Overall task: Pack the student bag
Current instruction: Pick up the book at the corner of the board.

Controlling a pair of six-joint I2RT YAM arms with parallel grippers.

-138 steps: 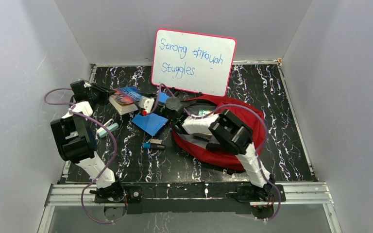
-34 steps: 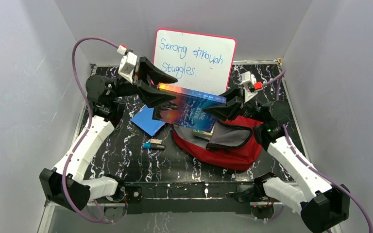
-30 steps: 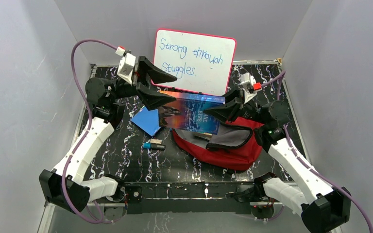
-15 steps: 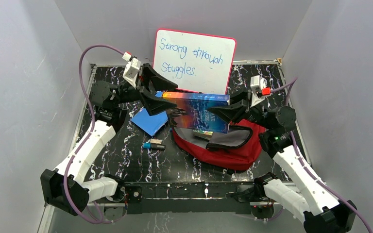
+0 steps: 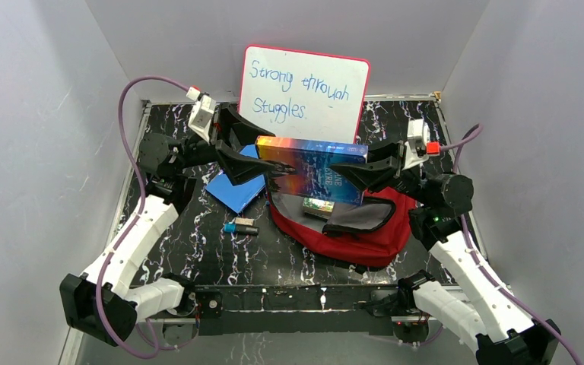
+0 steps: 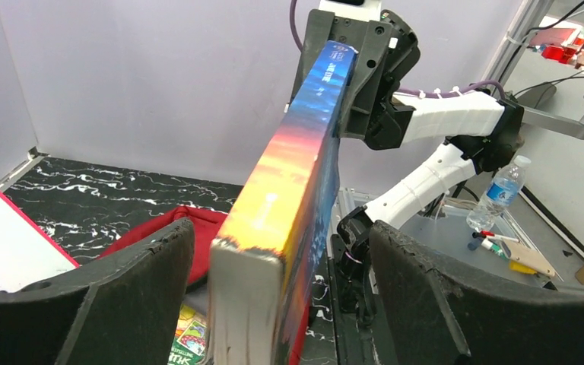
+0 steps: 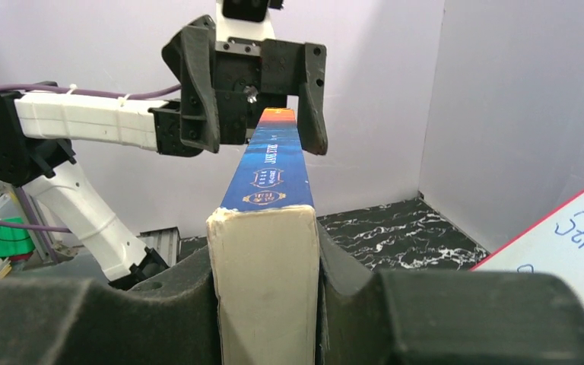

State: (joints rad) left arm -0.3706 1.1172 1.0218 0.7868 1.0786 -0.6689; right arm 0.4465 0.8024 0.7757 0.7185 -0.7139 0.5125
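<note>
A thick book [image 5: 312, 169] with a blue and orange cover hangs edge-up over the open red student bag [image 5: 365, 239]. My right gripper [image 5: 340, 172] is shut on the book's right end; in the right wrist view both pads press the book [image 7: 270, 258] at the page block. At the book's left end my left gripper [image 5: 274, 154] stands open. In the left wrist view its fingers [image 6: 106, 304] flank the book [image 6: 296, 182] with a gap on each side. The bag's grey lining [image 5: 353, 217] shows at its mouth, with a green-covered item [image 5: 318, 205] inside.
A whiteboard [image 5: 304, 95] with handwriting leans on the back wall right behind the book. A blue folder [image 5: 234, 190] lies left of the bag, with small pen-like items [image 5: 241, 226] in front of it. Grey walls close in three sides.
The left gripper's jaws have spread apart and let go of the book. The right gripper, still holding it, has shifted the book to the right over the bag.
</note>
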